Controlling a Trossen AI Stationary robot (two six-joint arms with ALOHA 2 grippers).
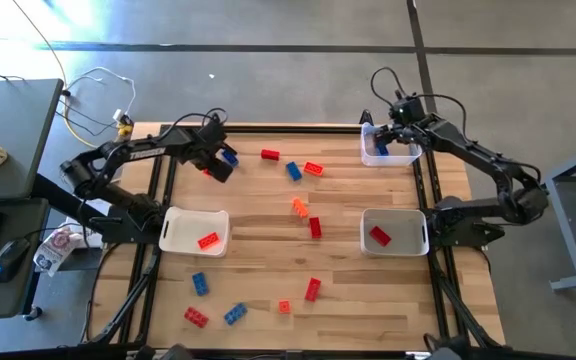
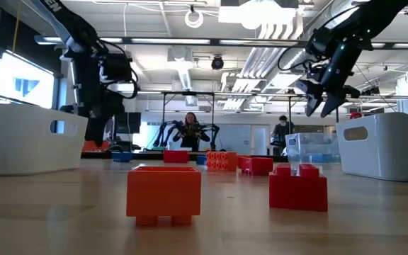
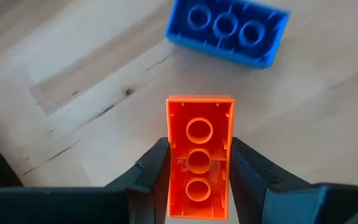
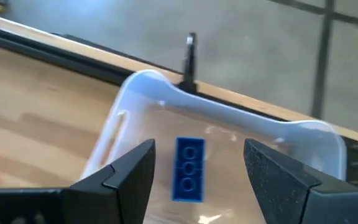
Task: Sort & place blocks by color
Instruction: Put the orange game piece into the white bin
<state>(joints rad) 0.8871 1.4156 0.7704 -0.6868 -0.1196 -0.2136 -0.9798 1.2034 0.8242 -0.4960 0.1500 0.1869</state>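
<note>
Gripping an orange block [image 3: 199, 163] between its fingers [image 3: 155, 169], the left gripper [image 1: 215, 160] sits over the table's [image 1: 258, 250] far left part, the block's hollow underside facing the wrist camera; a blue block [image 3: 227, 30] lies on the wood just beyond it; the right gripper [image 1: 380, 133] hangs with jaws spread, holding nothing, above the clear bin [image 4: 229, 124] at the far right edge — one blue block [image 4: 188, 169] lies inside; two white trays [image 1: 194, 230] nearer the front each hold a red block [image 1: 208, 240]; other red, orange and blue blocks lie scattered across the middle and front of the table.
</note>
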